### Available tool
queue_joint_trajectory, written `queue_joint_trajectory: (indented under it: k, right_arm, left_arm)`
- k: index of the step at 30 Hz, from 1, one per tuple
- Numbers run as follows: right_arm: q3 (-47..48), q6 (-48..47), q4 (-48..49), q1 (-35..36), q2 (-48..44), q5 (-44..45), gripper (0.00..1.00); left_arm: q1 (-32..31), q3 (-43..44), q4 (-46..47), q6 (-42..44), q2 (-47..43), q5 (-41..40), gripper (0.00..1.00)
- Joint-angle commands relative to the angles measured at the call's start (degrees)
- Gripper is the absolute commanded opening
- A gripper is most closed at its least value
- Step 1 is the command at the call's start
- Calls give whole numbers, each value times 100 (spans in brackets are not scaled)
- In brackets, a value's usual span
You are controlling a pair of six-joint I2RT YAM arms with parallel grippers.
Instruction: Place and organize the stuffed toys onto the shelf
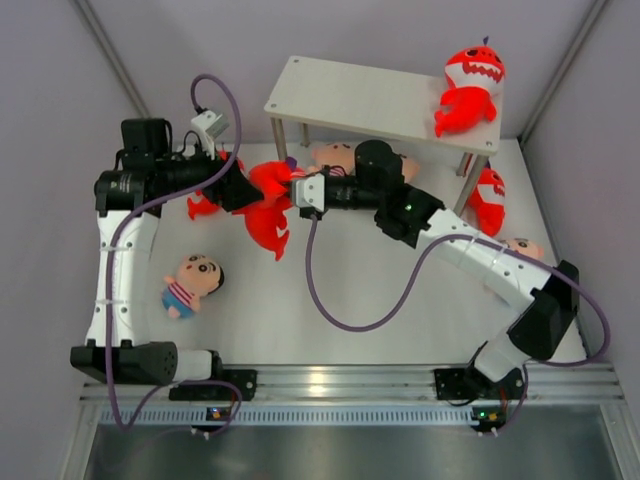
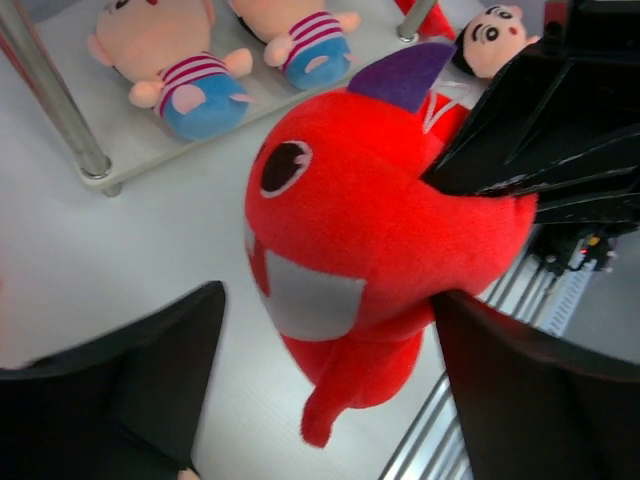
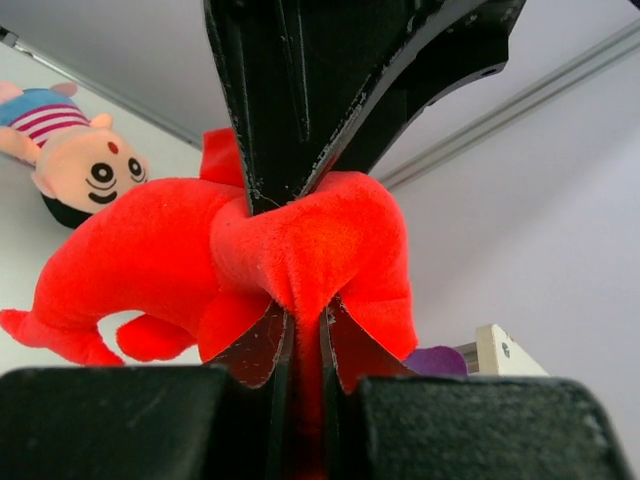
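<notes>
A red shark plush [image 1: 268, 210] hangs above the table in front of the shelf [image 1: 340, 95]. My right gripper [image 1: 292, 190] is shut on a fold of its fabric, seen pinched between the jaws in the right wrist view [image 3: 305, 335]. My left gripper [image 1: 243, 190] stands open around the same shark [image 2: 370, 230], jaws wide on either side, the right finger [image 2: 540, 390] touching its flank. Another red shark [image 1: 470, 85] lies on the top board. Two boy dolls [image 2: 170, 70] [image 2: 300, 40] lie on the lower board. A boy doll [image 1: 193, 283] lies on the table at the left.
A further red shark [image 1: 488, 200] rests by the shelf's right legs, and a boy doll's head [image 1: 522, 247] shows beside the right arm. A silver shelf leg [image 2: 55, 100] stands close to the left gripper. Grey walls enclose the table on three sides.
</notes>
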Motion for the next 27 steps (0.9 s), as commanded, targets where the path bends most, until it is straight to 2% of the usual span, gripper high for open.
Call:
queue_joint_trajectory:
  k: [1,2,4,6,7,8,9,10,11,12,13,14,15,17,18,21,25,27]
  right_arm:
    - [547,-123,498,201,274,-464,0]
    - [600,-87,516,201,344,-517,0]
    - [592,-8,805,210,380,-552,0]
    - [574,97,1155,210,450,-430,1]
    - [540,254,1366,218,520,-282,8]
    - [487,491,1708,210,555,-28,42]
    - [313,989,2051,210,573,784,59]
    - [189,1264,2759,253,556,1358,76]
    - [66,1510,3036,297,530,1946,96]
    - [-214,1782,3230,341,486,3110,99]
    - [-382,1768,3502,533,372,3661,100]
    - [-584,1654,3687,692,336,4110,100]
    - [-1029,1401,4002,876,319,4985,99]
    - [-1288,1189,4495,1552,476,5711,99]
    - [-1297,1170,4532,1755,590,6384,99]
    - [-1088,1344,4313,2248,1073,7092,99]
    - [-1060,1696,4216,2486,1294,7138,99]
    - [-851,1933,3867,2486,1390,7242,99]
  left_arm:
    - [-112,40,77,-176,81,922,69]
    - [-112,50,77,-229,125,905,53]
    - [-112,58,77,-413,204,834,13]
    - [-112,50,77,-667,327,651,5]
    - [-112,50,77,-799,354,389,0]
    - [-112,58,68,-974,406,169,0]
    - [-112,93,77,-1307,494,-60,0]
    - [-94,120,86,-1623,521,-697,0]
    - [-103,94,164,-1844,547,-1078,0]
    - [-103,41,261,-2264,486,-1543,0]
    - [-77,-81,384,-2451,434,-2339,0]
    - [-68,-126,594,-2627,381,-2748,0]
    - [-59,-161,709,-2916,285,-3030,0]
    - [-41,-231,911,-3242,179,-3723,0]
    - [-41,-232,1043,-3505,91,-3832,0]
    - [-41,-135,1070,-3884,47,-4008,0]
    - [-33,-310,1070,-4157,-15,-4035,0]
    - [-33,-354,1070,-4219,11,-4009,0]
